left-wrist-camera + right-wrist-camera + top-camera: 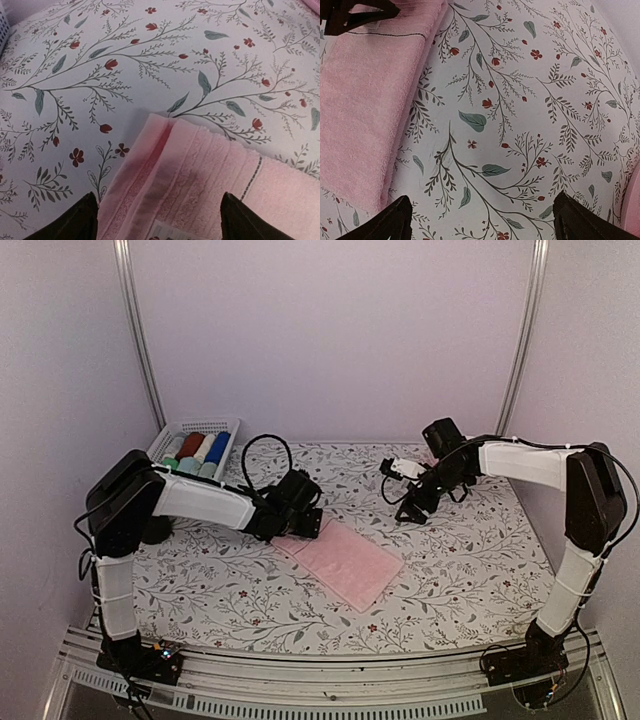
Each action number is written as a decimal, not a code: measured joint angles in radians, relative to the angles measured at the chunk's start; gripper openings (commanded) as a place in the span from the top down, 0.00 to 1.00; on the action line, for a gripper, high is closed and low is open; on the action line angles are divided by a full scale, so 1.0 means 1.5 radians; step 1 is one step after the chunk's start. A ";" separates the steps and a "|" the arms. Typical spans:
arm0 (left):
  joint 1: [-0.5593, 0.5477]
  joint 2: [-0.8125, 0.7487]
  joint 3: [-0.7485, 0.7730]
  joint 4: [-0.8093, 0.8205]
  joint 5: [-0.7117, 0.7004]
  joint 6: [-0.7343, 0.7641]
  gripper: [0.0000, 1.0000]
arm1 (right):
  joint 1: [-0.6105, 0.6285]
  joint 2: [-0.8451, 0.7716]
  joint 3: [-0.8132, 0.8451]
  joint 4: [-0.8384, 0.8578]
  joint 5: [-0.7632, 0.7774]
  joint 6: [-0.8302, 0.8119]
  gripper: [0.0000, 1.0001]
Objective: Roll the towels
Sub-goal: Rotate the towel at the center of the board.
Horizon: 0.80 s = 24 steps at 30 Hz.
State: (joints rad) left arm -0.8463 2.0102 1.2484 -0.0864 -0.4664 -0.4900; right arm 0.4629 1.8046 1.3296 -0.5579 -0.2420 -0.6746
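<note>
A pale pink towel lies flat in the middle of the flowered table, its hemmed end toward the back left. My left gripper is low over that end and open; one dark fingertip stands just beyond the towel's edge, the other over the towel. My right gripper hangs open over bare cloth to the right of the towel, with nothing between its fingertips. A pale mint green roll lies in the basket at the back left.
A white basket at the back left holds several rolled cloths in dark red, white and blue. A pink rim shows at the right edge of the right wrist view. Walls close the table on three sides.
</note>
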 measured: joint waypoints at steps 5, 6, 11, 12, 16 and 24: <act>0.000 0.049 0.024 -0.041 -0.031 0.017 0.14 | -0.001 0.000 -0.002 0.009 0.004 0.005 0.01; 0.000 0.059 0.032 -0.047 -0.034 0.020 0.14 | -0.001 0.000 -0.002 0.011 0.005 0.005 0.01; -0.001 0.111 0.104 -0.054 -0.047 0.051 0.11 | -0.003 -0.001 -0.006 0.024 0.023 0.009 0.01; -0.001 0.125 0.124 -0.054 -0.046 0.060 0.10 | -0.004 -0.001 -0.007 0.026 0.031 0.011 0.01; -0.001 0.188 0.217 -0.049 -0.034 0.097 0.06 | -0.020 -0.005 -0.011 0.045 0.054 0.024 0.01; 0.001 0.302 0.413 -0.049 0.003 0.170 0.03 | -0.098 -0.061 -0.037 0.088 0.074 0.049 0.01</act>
State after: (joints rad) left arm -0.8444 2.4638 1.8683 -0.1604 -0.4618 -0.2344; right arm 0.3164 1.7138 1.2736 -0.4255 -0.1310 -0.6018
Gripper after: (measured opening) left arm 0.974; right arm 0.988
